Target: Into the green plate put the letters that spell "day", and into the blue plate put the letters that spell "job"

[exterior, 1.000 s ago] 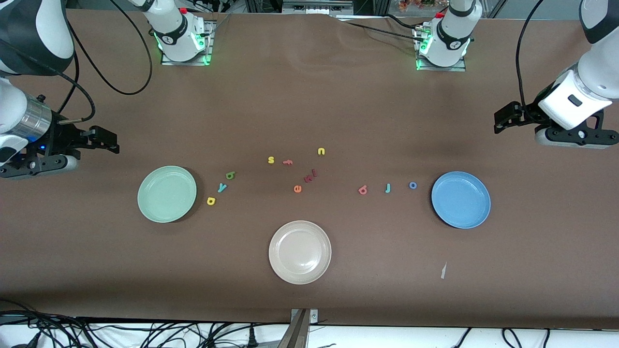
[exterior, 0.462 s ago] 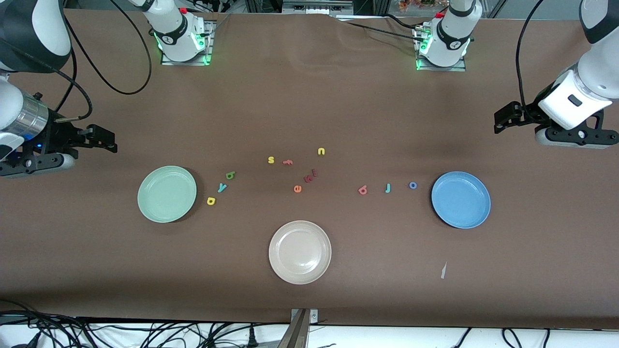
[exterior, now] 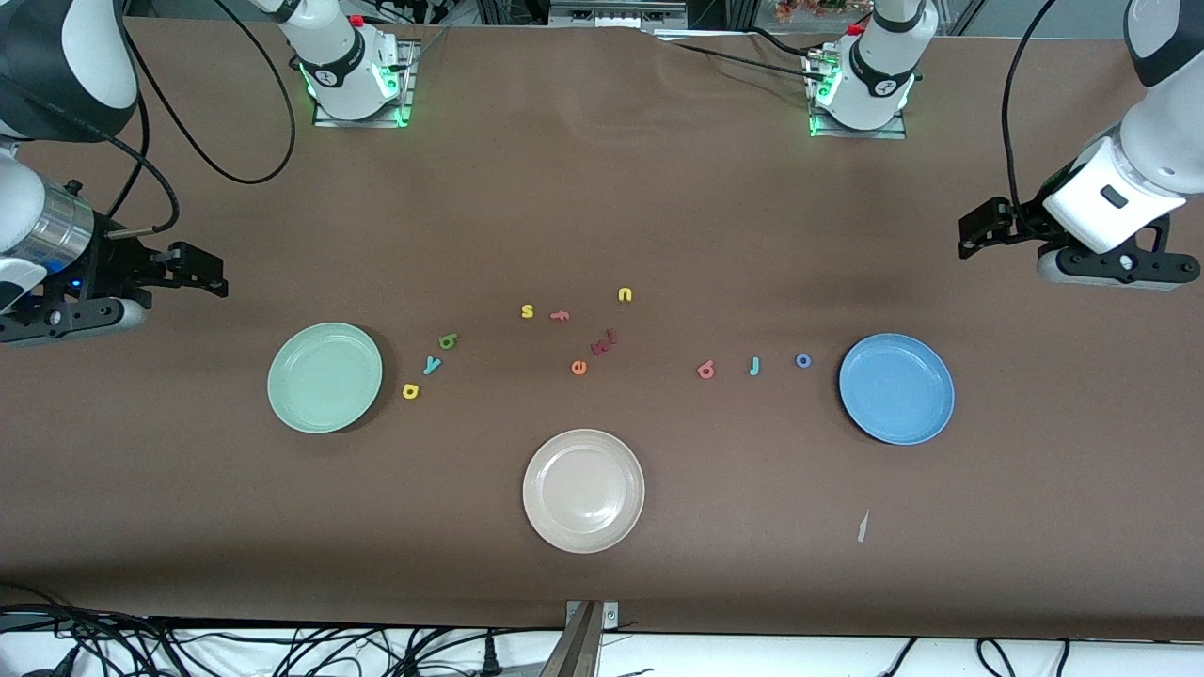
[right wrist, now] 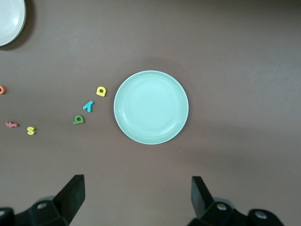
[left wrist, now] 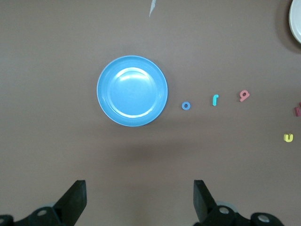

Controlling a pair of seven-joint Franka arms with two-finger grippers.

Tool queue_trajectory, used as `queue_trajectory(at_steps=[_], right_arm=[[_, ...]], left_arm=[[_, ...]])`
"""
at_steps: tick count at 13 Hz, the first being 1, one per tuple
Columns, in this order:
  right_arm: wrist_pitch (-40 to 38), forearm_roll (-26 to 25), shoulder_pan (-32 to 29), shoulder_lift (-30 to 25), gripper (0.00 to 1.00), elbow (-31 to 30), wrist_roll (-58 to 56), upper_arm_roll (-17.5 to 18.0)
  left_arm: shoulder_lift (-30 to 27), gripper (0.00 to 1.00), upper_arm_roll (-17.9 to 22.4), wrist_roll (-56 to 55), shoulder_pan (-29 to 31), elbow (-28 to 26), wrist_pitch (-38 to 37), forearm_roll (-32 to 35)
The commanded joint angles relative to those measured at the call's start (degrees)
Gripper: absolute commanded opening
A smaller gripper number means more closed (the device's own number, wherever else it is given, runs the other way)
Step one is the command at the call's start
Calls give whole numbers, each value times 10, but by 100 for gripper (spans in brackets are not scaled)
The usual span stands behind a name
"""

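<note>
The green plate lies empty toward the right arm's end, with the green d, teal y and yellow a on the table beside it. The blue plate lies empty toward the left arm's end, beside the blue o, teal j and salmon b. My right gripper hangs open above bare table near the green plate. My left gripper hangs open above bare table near the blue plate. Neither holds anything.
A beige plate lies nearest the front camera, mid-table. Spare letters sit in the middle: yellow s, orange f, yellow u, orange e and dark red pieces. A scrap of paper lies nearer the camera than the blue plate.
Both arms have shifted only slightly, the right gripper drifting a little toward its end of the table. Letters and plates have not moved.
</note>
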Motion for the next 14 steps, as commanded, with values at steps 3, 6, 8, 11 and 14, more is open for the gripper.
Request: queue_trajectory(at_steps=[3, 6, 8, 11, 14], right_arm=[[-3, -6, -23, 4, 100, -4, 2, 16], [4, -6, -23, 8, 100, -12, 2, 17], [21, -9, -23, 15, 100, -14, 8, 37], [75, -9, -23, 27, 100, -45, 45, 62], [170, -9, -23, 70, 100, -68, 44, 87]], left_arm=[[58, 100, -17, 171, -6, 12, -12, -10], [103, 100, -20, 247, -28, 11, -3, -10], [144, 100, -21, 322, -50, 5, 19, -10], [183, 100, -21, 422, -70, -24, 107, 5], [203, 100, -21, 534, -69, -77, 219, 6]])
